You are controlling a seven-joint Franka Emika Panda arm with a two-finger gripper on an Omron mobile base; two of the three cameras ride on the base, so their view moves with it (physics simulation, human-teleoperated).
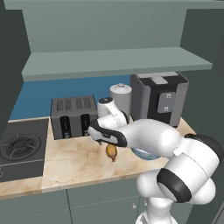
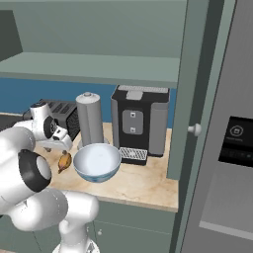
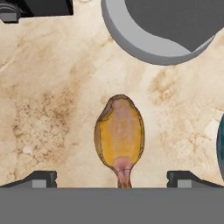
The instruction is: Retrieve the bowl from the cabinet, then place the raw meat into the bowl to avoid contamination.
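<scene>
The raw meat (image 3: 120, 135), an orange-brown drumstick-like lump, lies flat on the marble counter with its narrow end toward the hand camera. My gripper (image 3: 113, 179) hovers just above it, open, with one fingertip on either side and nothing held. The base views show the gripper (image 1: 106, 142) (image 2: 60, 148) over the meat (image 1: 112, 152) (image 2: 64, 161), in front of the toaster. The pale blue-white bowl (image 2: 97, 162) stands upright on the counter just right of the meat; my arm partly hides the bowl (image 1: 144, 154) in the left base view. The cabinet (image 1: 113, 61) hangs open above, its shelf bare.
Behind the meat stand a dark toaster (image 1: 73, 117), a tall grey canister (image 2: 90, 118) and a coffee machine (image 2: 141, 123). A stove (image 1: 19, 148) lies at the left. The open cabinet door (image 2: 195, 99) rises at the counter's right end.
</scene>
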